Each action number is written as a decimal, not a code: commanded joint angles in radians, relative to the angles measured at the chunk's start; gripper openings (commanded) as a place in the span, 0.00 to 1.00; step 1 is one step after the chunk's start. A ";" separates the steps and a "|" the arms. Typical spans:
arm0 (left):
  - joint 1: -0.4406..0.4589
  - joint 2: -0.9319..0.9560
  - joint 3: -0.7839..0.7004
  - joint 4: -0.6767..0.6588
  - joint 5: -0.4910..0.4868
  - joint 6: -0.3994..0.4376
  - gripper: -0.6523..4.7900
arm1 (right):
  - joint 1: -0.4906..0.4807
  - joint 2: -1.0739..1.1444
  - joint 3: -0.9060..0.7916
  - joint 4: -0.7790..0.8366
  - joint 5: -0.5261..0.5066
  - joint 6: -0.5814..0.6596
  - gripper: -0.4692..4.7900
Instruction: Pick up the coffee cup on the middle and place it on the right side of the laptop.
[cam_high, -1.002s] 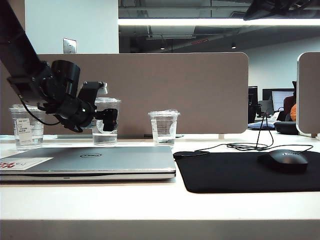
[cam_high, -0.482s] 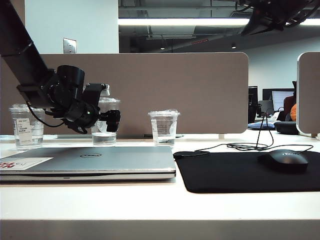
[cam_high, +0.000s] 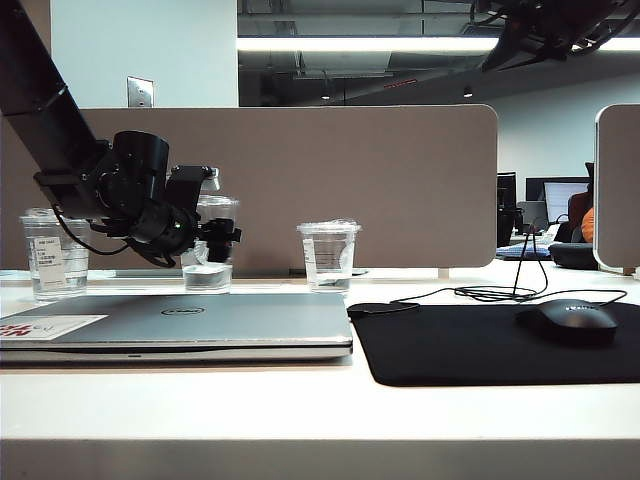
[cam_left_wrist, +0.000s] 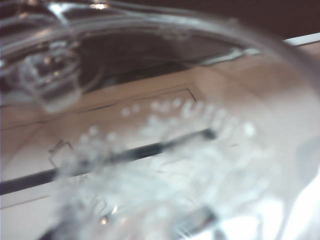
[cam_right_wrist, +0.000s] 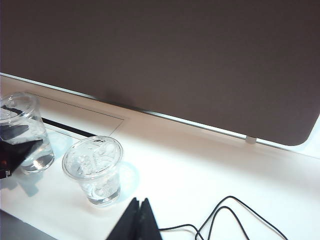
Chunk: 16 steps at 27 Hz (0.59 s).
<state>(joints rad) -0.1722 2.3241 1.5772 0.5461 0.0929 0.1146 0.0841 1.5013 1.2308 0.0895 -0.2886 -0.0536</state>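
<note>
The coffee cup, a tall clear lidded cup, stands behind the closed silver laptop, between two other clear cups. My left gripper reaches in from the left at mid-height, its black fingers against the cup's sides. Blurred clear plastic of the coffee cup fills the left wrist view and hides the fingers. In the right wrist view the coffee cup shows with a black finger across it. My right gripper hangs high above the table, shut and empty; in the exterior view only its dark arm shows at the top.
A shorter labelled cup stands at far left, a small clear cup right of the coffee cup. A black mouse pad with a mouse and cable lies right of the laptop. A beige partition closes the back.
My left gripper has slid further onto the coffee cup, its fingers narrowing from wide open onto the cup's sides. The cup still stands on the table.
</note>
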 joint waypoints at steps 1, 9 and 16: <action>0.001 -0.006 0.004 0.017 -0.002 -0.003 0.67 | 0.001 -0.005 0.006 0.019 0.001 -0.005 0.08; 0.001 -0.019 0.003 0.019 -0.001 -0.003 0.67 | 0.001 -0.005 0.006 0.019 0.001 -0.005 0.08; 0.001 -0.085 0.004 0.019 0.001 -0.002 0.67 | 0.001 -0.005 0.006 0.019 0.001 -0.005 0.08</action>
<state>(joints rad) -0.1719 2.2692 1.5711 0.5190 0.0906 0.1123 0.0841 1.5013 1.2308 0.0902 -0.2886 -0.0536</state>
